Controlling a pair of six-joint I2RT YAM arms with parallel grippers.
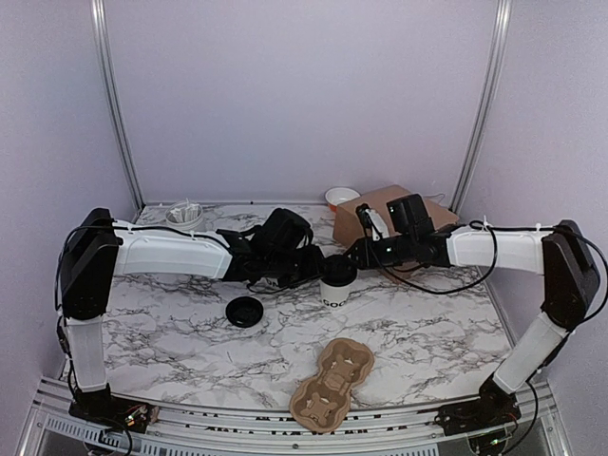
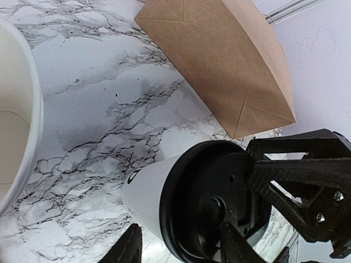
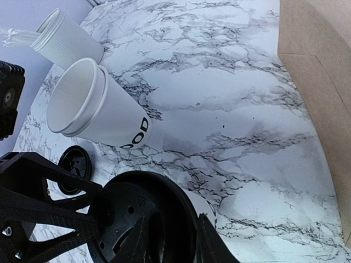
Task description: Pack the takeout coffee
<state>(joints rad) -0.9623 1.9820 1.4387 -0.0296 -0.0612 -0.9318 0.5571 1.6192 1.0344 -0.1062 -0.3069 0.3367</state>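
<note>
**Two arms meet on the coffee at mid-surface**

Far left, the canister (image 3: pixel 63 35) stands well apart, out of play. Now the left end effector (image 2: pixel 184 246): it's part open at the coffee's lid, keeping still. An open cup (image 3: pixel 93 112) stands near it, and a spare lid (image 1: pixel 245 311) lies flat on the surface (image 1: pixel 427 323). The coffee is upright, centre, its lid (image 2: pixel 203 181) on. The right end effector (image 1: pixel 348 262) sits over that lid (pressing it home, probably). Gripping or just touching, I can't tell. Further right is the box (image 2: pixel 219 60), and the carrier (image 1: pixel 332 385) lies at the near edge.
</note>
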